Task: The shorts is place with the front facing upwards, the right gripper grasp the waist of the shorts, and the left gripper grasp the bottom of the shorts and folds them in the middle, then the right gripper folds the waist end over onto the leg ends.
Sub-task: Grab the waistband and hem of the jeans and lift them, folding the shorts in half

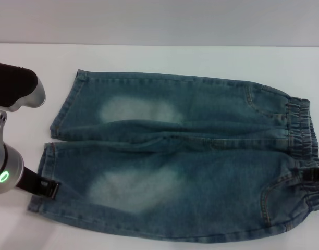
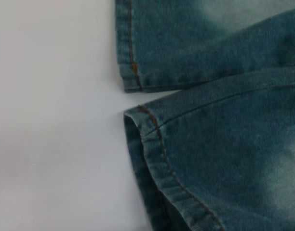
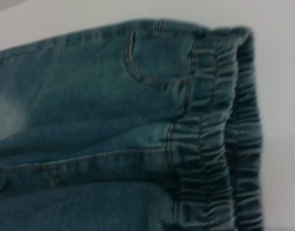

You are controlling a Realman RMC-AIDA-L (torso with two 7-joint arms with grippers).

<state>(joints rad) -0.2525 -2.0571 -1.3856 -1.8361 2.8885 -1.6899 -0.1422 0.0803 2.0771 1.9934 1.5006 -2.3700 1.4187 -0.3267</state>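
- Denim shorts point(image 1: 180, 156) lie flat and spread on the white table point(image 1: 149, 57), filling the middle of the head view; front up, pockets showing.
- Waist, elastic and gathered point(image 1: 303, 151), sits at 3 o'clock; the two leg hems point(image 1: 58, 151) at 9 o'clock.
- Far leg toward 12 o'clock, near leg toward 6 o'clock; both have pale faded patches point(image 1: 138, 109), and a crease runs between the legs.
- Left wrist view: the two hem corners point(image 2: 138, 101) close together but apart, a sliver of table between them; orange stitching along the hems.
- Right wrist view: waistband point(image 3: 220, 144) and a curved pocket seam point(image 3: 138, 72), with table beyond the waist edge.
- Left gripper point(image 1: 47, 186) at 8 o'clock, its dark tip at the near leg's hem edge, touching or just over the cloth; jaws: cannot tell. Green light on the wrist.
- Right gripper point(image 1: 313, 173) at 4 o'clock, only its dark tip visible at the frame edge, over the waistband on the near side; jaws: cannot tell.
- Left arm's dark upper housing point(image 1: 16, 86) at 10 o'clock, off the shorts.
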